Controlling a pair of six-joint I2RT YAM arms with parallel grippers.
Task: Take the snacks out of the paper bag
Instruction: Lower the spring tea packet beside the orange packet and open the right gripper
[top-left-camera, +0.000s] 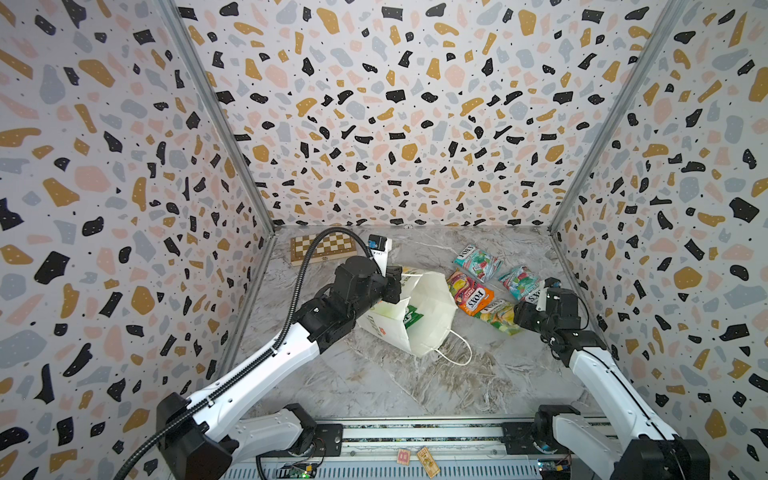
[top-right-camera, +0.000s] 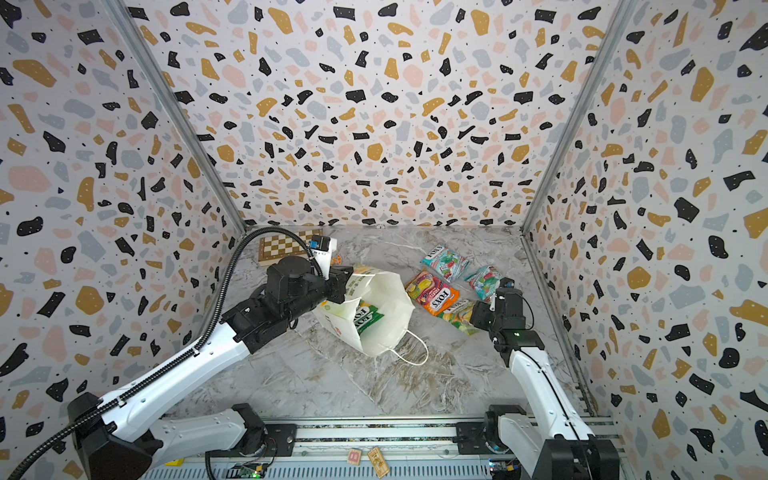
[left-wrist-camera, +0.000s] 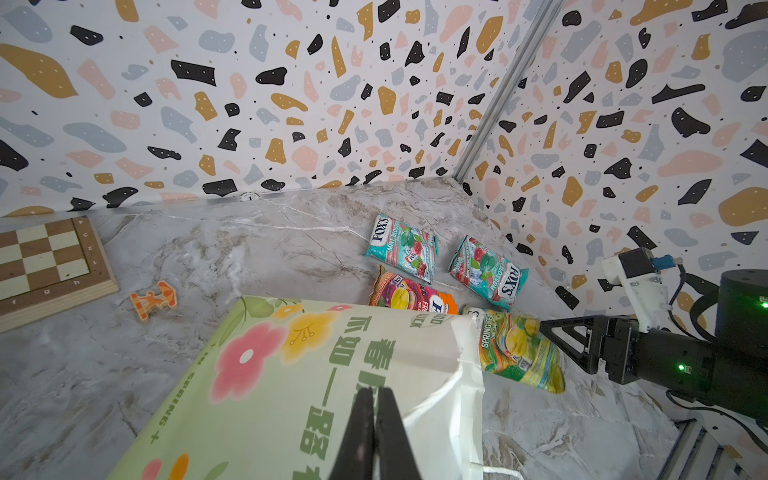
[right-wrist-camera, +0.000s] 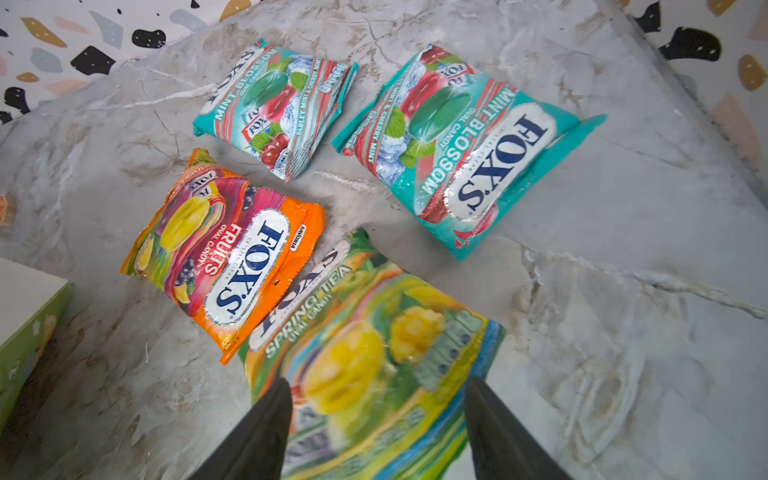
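My left end effector (top-left-camera: 392, 286) pinches the paper bag (top-left-camera: 432, 307) rim, mid-frame; my right end effector (right-wrist-camera: 376, 380), right of centre, jaws spread above a green-yellow snack (right-wrist-camera: 365, 332).

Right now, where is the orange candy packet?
In a top view the orange packet lies on the table, right of the paper bag, between a teal packet and a green-yellow packet.

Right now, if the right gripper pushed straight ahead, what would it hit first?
Probably the green-yellow Spring Tea packet, lying just ahead of the open right gripper; how close is unclear.
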